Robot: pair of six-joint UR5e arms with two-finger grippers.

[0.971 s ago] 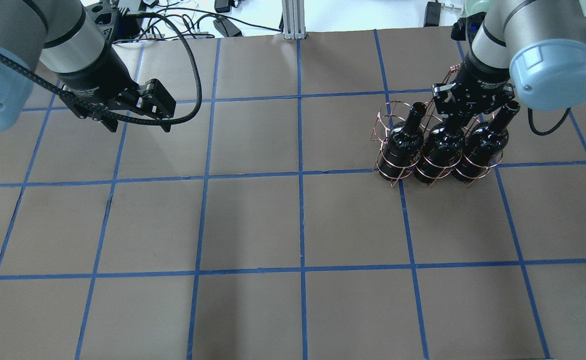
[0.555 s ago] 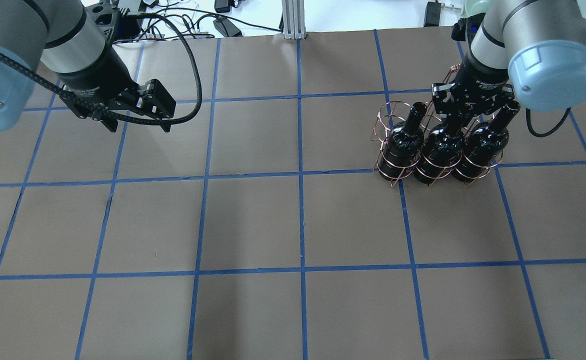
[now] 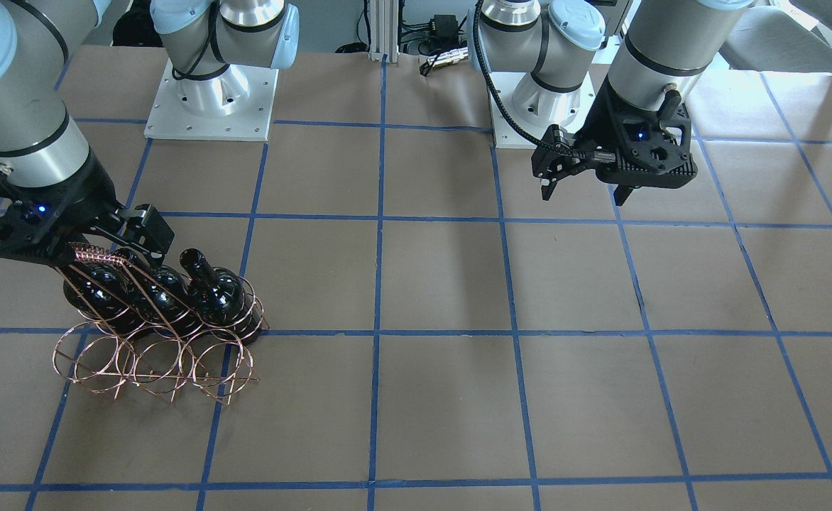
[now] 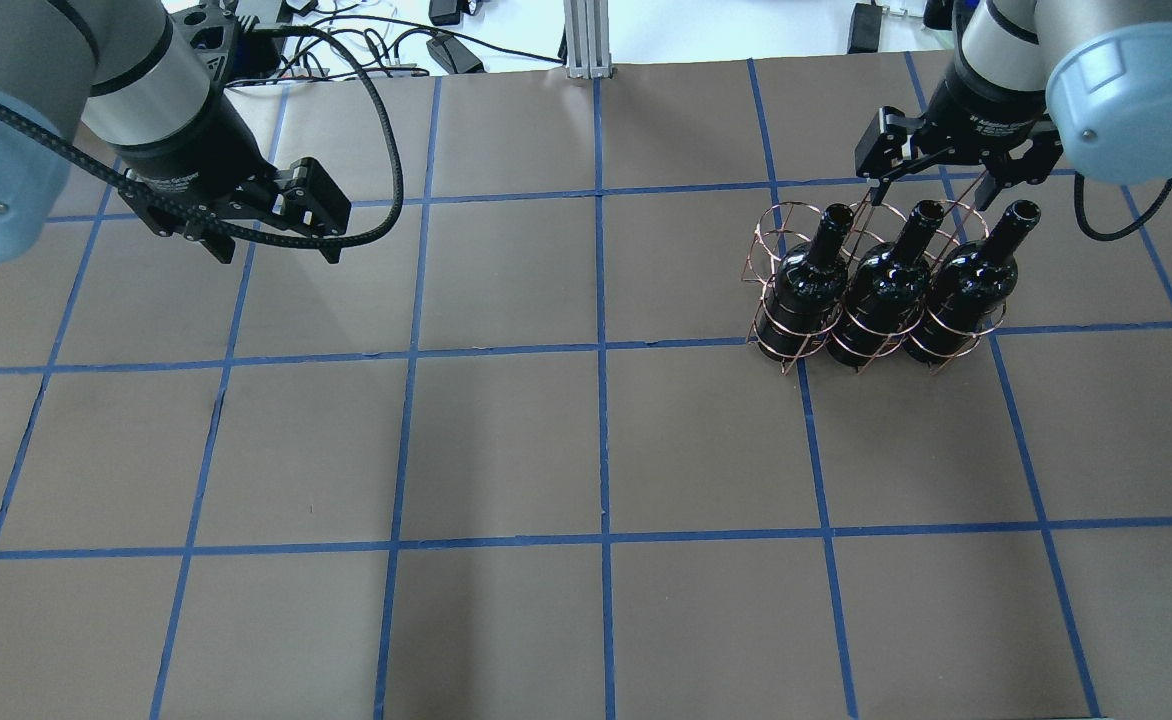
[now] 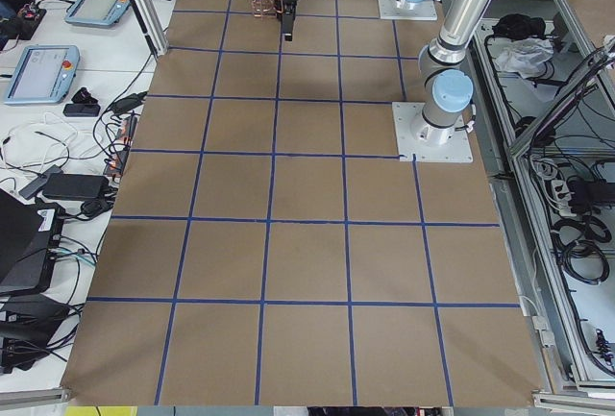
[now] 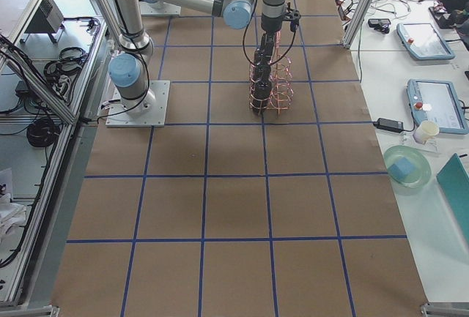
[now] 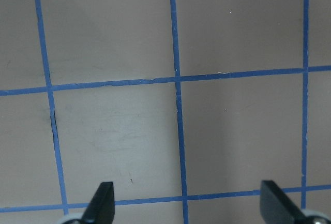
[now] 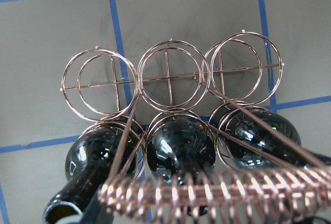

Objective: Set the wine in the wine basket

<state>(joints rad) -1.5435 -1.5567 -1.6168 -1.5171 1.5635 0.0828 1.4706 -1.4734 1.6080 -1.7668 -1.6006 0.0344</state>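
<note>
The right tool (image 4: 931,188), now spread, has lifted off the middle wine (image 4: 886,288), which sits in the wine basket (image 4: 781,340); placement looks done.

The setting is a robotics laboratory, identified by two industrial arms (image 3: 25,128) bolted through white base plates (image 3: 167,121) to a brown table (image 4: 506,440) gridded with blue tape (image 4: 601,450), an aluminium frame post (image 4: 586,40), and teach pendants (image 5: 38,70) and loose cables (image 5: 43,147) on white side benches (image 6: 366,75).
</note>
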